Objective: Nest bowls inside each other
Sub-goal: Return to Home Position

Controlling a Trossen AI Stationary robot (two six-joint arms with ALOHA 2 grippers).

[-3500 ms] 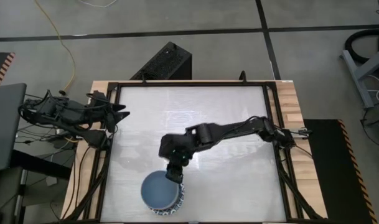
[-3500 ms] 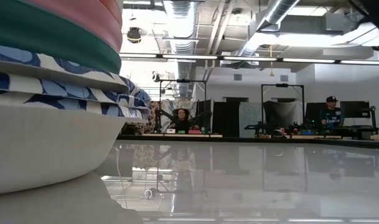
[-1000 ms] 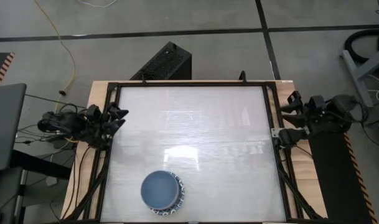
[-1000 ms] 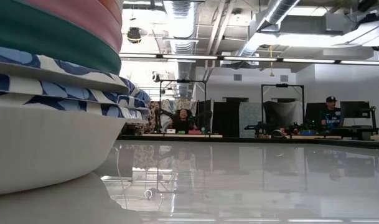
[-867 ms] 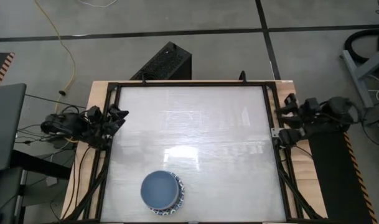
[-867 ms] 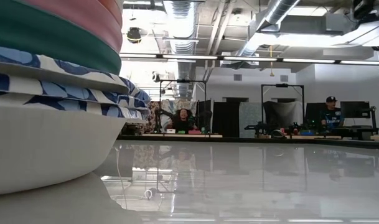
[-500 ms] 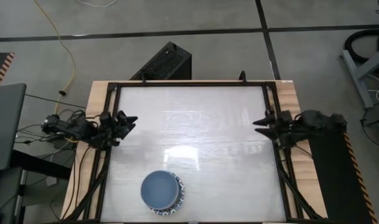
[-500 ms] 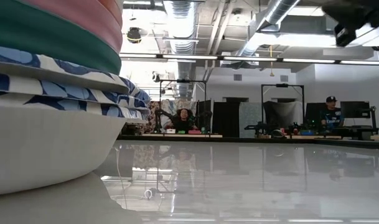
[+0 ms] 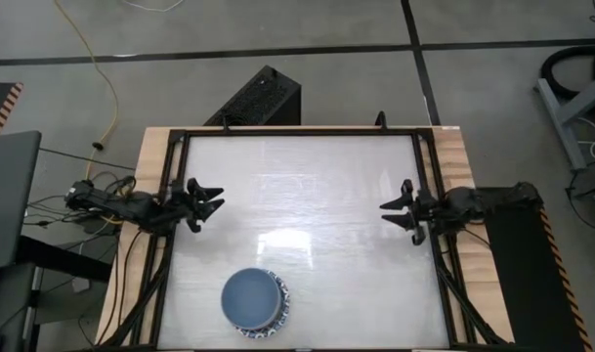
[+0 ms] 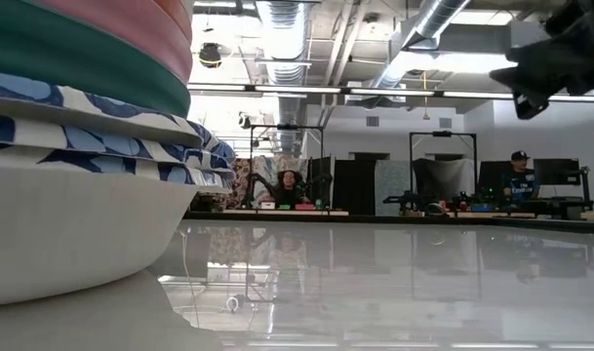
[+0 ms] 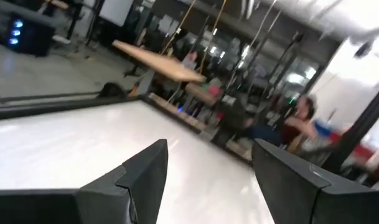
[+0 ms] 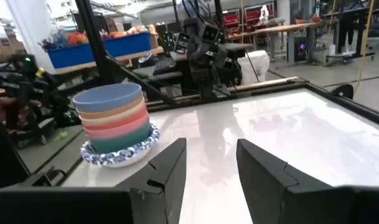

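Note:
The bowls stand nested in one stack (image 9: 256,301) near the table's front edge, left of the middle, with a blue bowl on top. The right wrist view shows the stack (image 12: 114,127) from the side: blue, orange, pink and green bowls in white bowls with blue-patterned rims. The lowest white bowl (image 10: 62,234) rests on the table. My left gripper (image 9: 211,198) hangs open over the table's left edge, and its wrist view (image 11: 211,168) shows nothing between the fingers. My right gripper (image 9: 395,213) hangs open over the right edge, also empty (image 12: 211,168). Both are far from the stack.
The white table top (image 9: 307,186) has a black frame round it. A black box (image 9: 258,98) stands on the floor beyond the far edge. People sit at benches in the room behind (image 10: 285,185).
The left gripper has sunk near the table's left edge, and the right one has swung outward, from over the bowls to just over the right edge. The right one has travelled farther and has come into the low view at the top right. The stack of bowls has kept still.

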